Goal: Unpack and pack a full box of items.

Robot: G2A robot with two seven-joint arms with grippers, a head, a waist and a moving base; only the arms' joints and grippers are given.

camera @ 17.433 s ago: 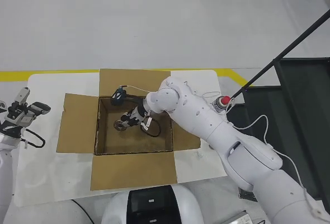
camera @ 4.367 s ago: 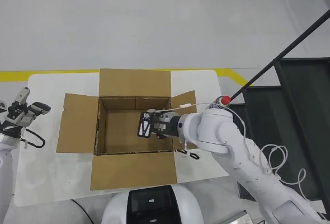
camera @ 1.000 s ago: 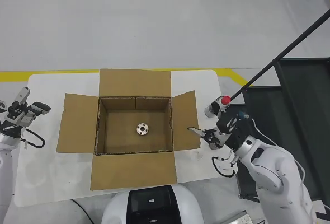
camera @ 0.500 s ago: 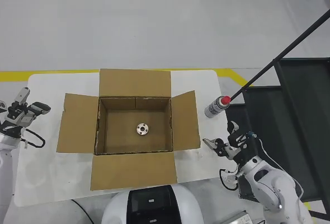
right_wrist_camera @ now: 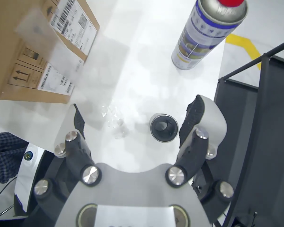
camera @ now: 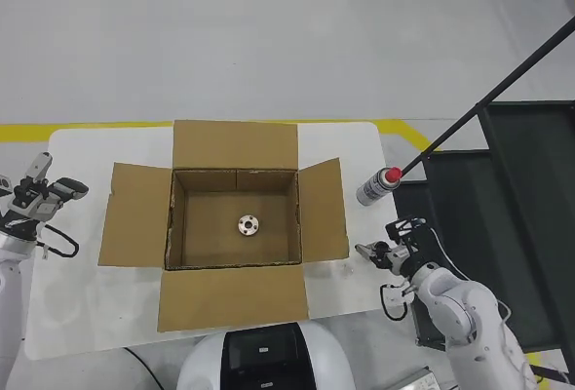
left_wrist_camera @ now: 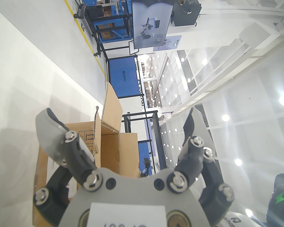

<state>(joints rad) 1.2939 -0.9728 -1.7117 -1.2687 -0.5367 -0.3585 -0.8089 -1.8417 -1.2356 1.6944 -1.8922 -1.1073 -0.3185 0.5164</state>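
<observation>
The cardboard box (right_wrist_camera: 26, 12) flap bears barcode stickers (right_wrist_camera: 72, 22) and up-arrow handling marks (right_wrist_camera: 21, 75). The spray can (right_wrist_camera: 203, 36) near the box carries print too small to read.

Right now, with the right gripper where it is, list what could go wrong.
1. The small black cylinder sits close beside one finger of the open right gripper, near the edge of the table; a sideways move might knock it off.
2. The upright red-capped spray can stands nearby; a swinging arm could topple it.
</observation>
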